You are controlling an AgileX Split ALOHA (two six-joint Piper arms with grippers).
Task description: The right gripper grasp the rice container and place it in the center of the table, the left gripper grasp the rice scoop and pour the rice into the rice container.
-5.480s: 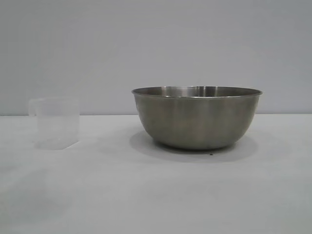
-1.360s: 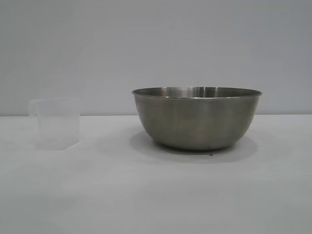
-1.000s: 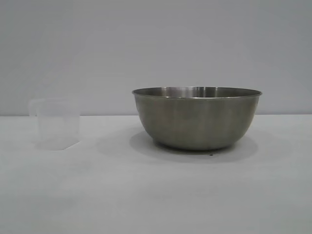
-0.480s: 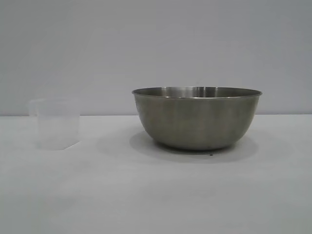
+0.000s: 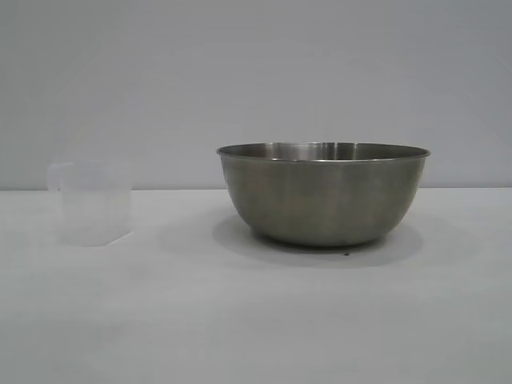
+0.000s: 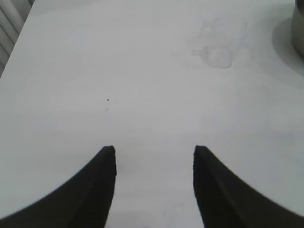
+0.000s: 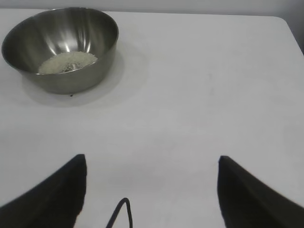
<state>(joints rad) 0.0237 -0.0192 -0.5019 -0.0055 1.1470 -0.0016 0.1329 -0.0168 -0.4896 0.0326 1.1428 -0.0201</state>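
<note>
Here, left end effector spread, empty, right end effector spread wide, empty, rice in rice container

A plain pale grey wall stands behind, evenly lit, with slatted ribs at one side.
</note>
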